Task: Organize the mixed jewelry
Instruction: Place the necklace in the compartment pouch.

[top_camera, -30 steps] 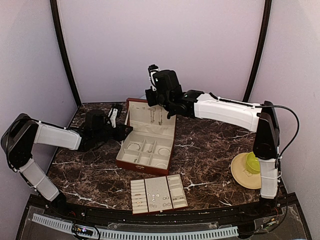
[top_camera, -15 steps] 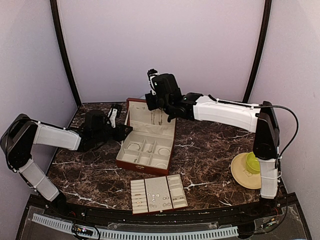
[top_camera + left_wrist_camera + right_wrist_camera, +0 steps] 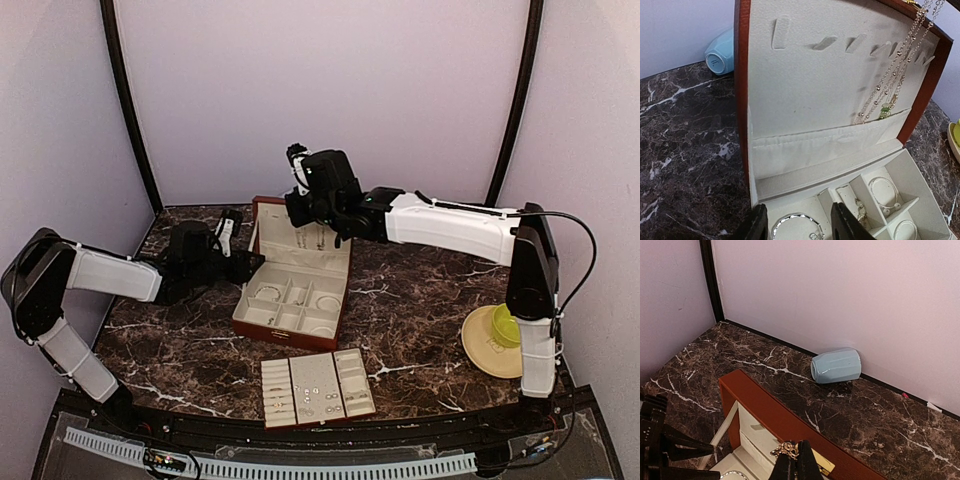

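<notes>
Two arms at an open red-brown jewelry box (image 3: 292, 290) on a dark marble table (image 3: 420, 290). The right gripper (image 3: 795, 460), poised above the upright lid (image 3: 840, 75), is pinched closed on the top of a beaded necklace chain (image 3: 892, 80) that hangs against the lid's cream lining near its hook slots. The left gripper (image 3: 796, 225), fingers parted and holding nothing, hovers at the left side of the box's compartments, which already contain bracelets (image 3: 885, 192) and a bangle (image 3: 792, 225). A separate cream-lined tray (image 3: 317, 387) near the table's front edge carries small rings and earrings (image 3: 318, 396). Judged from this layout, sorting is well advanced: most pieces sit in compartments, and the necklace's hanging remains unfinished. A pale blue cup (image 3: 836, 366) lies on its side behind the box.
</notes>
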`<state>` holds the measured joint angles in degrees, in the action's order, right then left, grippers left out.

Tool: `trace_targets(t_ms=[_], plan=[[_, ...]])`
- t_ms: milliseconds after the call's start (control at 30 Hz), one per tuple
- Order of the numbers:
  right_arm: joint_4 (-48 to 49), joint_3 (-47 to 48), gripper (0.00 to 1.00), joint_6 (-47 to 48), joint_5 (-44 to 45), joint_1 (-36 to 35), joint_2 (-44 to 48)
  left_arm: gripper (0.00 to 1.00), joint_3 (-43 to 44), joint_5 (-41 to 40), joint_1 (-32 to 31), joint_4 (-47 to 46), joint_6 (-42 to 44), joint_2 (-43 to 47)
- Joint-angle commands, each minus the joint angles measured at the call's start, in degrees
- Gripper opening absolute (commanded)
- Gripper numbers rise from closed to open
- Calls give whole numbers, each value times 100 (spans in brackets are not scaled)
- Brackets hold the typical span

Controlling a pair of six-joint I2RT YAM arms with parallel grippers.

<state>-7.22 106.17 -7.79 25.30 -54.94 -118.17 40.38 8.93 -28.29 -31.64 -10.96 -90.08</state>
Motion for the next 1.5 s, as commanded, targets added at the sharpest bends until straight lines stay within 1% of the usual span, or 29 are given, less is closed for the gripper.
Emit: trace_targets(t_ms=[0, 400, 867, 1100, 1267, 1467], plan=[[82, 166, 0, 60, -204, -65, -19, 47, -96, -126, -18, -53, -34, 129], [-298, 732, 0, 198, -545, -120, -420, 49, -155, -188, -18, -106, -93, 79], [-581, 1177, 0, 243, -582, -149, -778, 50, -242, -269, -18, -159, -140, 32], [-702, 1446, 0, 274, -702, -156, -981, 52, -256, -345, -17, -127, -208, -52], [-757, 1625, 0, 283, -765, -158, -1129, 55, -275, -392, -10, -105, -206, -37], [-835, 1822, 0, 285, -826, -158, -1284, 55, -295, -394, -9, -132, -209, -1]])
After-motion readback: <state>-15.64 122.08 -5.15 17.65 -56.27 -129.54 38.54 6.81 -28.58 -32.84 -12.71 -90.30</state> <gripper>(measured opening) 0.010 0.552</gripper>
